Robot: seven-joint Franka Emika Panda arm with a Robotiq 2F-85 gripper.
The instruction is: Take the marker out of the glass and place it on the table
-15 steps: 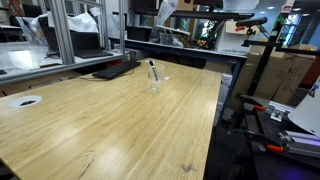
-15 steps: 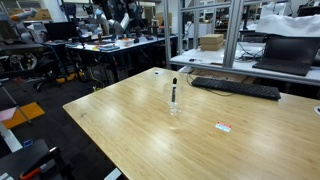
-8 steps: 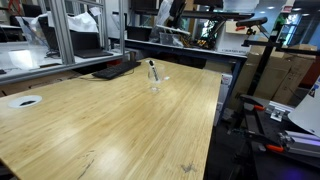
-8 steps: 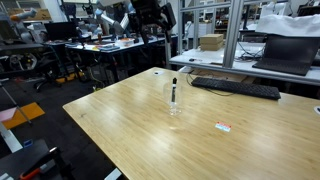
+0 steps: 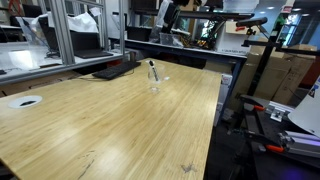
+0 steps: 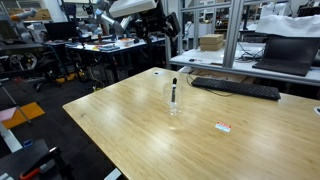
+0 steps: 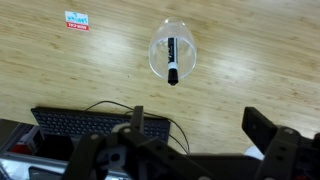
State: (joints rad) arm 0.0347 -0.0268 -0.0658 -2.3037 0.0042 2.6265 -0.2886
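The clear glass (image 5: 155, 82) (image 6: 175, 101) stands upright on the wooden table (image 5: 110, 125) (image 6: 150, 130), near its far edge. The black marker (image 5: 152, 69) (image 6: 174, 88) stands inside it and sticks out of the top. In the wrist view I look straight down into the glass (image 7: 158, 62), with the marker (image 7: 172, 61) leaning in it. My gripper (image 7: 198, 130) is open and empty, high above the table and apart from the glass. It shows in an exterior view (image 6: 163, 20) at the top edge, beyond the table.
A black keyboard (image 7: 90, 122) (image 6: 235, 88) (image 5: 115, 70) lies by the table's edge near the glass. A small red and white sticker (image 7: 77, 20) (image 6: 223, 126) lies on the wood. A white round object (image 5: 25, 101) sits at one table side. Workbenches and frames stand around.
My arm and gripper have swung into view at the top of the exterior views, moving towards the table. The glass and marker have not moved.
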